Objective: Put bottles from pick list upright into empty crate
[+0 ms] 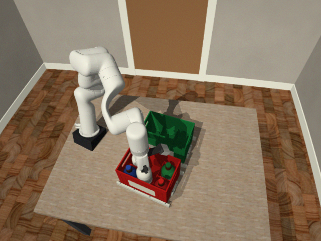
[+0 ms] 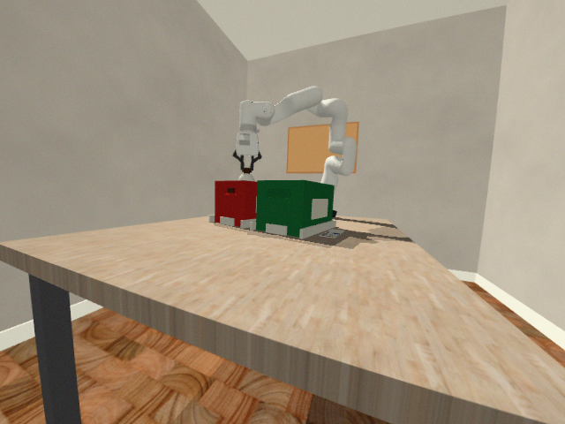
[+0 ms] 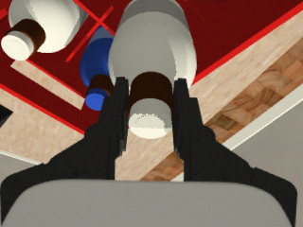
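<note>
My gripper [image 2: 246, 169] [image 3: 151, 94] is shut on the neck of a white bottle [image 1: 144, 177] [image 2: 246, 177] [image 3: 151, 52]. The bottle hangs upright, its shoulder above the rim of the red crate [image 1: 160, 193] [image 2: 228, 206]; its lower part is hidden. In that crate stand a blue bottle [image 1: 128, 168] [image 3: 93, 61], a green bottle [image 1: 167, 171], a red bottle [image 1: 161, 183] and another white bottle [image 3: 52, 24]. The arm hides part of the crate. No bottle shows in the green crate [image 1: 189, 145] [image 2: 282, 212]. The pick list [image 2: 332, 234] lies beside it, too small to read.
The two crates stand close together on the table [image 1: 222, 165] [image 2: 291, 274], with pale rails [image 1: 142, 194] [image 2: 318, 228] along their bases. The green crate has inner dividers. The arm's black base [image 1: 89, 140] is at the table's left side in the top view.
</note>
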Available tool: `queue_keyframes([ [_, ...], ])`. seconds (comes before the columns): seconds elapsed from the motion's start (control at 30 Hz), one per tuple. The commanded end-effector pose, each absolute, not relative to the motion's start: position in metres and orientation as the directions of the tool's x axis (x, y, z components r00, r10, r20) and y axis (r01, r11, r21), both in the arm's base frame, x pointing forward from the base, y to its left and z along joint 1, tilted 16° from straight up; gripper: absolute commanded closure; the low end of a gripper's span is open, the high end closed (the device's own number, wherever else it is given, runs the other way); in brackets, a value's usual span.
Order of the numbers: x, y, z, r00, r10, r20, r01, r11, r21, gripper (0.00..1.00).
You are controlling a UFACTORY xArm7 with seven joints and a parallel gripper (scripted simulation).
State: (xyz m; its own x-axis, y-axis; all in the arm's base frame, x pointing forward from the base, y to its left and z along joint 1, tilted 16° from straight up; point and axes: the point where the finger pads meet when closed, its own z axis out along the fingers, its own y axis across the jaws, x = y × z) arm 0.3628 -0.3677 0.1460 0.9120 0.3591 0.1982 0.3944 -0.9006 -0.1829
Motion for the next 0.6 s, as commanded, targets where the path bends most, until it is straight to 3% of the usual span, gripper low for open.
queue_keyframes([
  [0.0, 0.362, -0.371, 0.156, 0.912, 0.359, 0.200, 0.394, -0.902, -0.178, 1.00],
  [0.57, 0.359, -0.377, 0.180, 0.912, 0.359, 0.200, 0.394, -0.902, -0.178, 1.00],
])
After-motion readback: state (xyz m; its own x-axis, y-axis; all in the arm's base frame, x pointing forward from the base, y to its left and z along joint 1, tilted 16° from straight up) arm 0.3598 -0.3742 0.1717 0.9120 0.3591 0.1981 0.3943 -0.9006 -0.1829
